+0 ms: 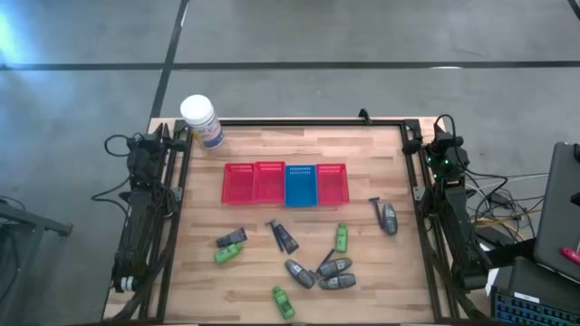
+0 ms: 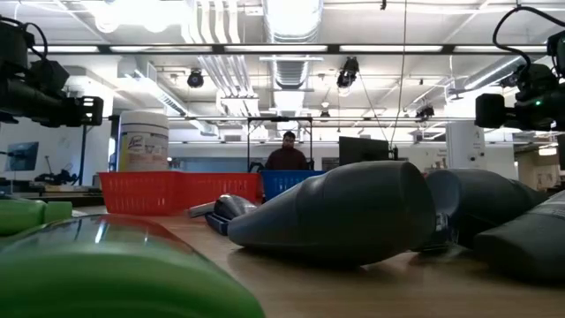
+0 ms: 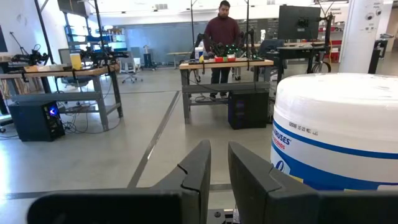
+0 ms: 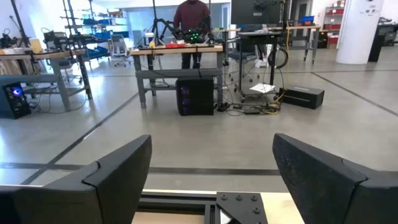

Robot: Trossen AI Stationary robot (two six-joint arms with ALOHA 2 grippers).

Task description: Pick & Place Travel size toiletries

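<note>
The toiletries lie loose on the near half of the wooden table. There are green bottles (image 1: 228,254) (image 1: 342,237) (image 1: 283,302), grey tubes (image 1: 335,266) (image 1: 299,273) (image 1: 390,218), dark tubes (image 1: 232,238) (image 1: 286,239) and thin razors (image 1: 374,206). In the low view a grey tube (image 2: 344,212) and a green bottle (image 2: 106,274) loom close. My left gripper (image 1: 156,138) (image 3: 219,149) is parked at the far-left corner beside the jar, with its fingers almost together. My right gripper (image 1: 442,134) (image 4: 211,149) is parked at the far-right corner with its fingers wide apart. Neither gripper touches anything.
Red baskets (image 1: 255,182) (image 1: 333,183) and a blue basket (image 1: 301,185) stand in a row across the middle of the table. A white-lidded jar (image 1: 200,119) (image 3: 336,130) stands at the far-left corner. A black frame (image 1: 308,122) rims the table. A person (image 3: 221,37) stands at benches beyond it.
</note>
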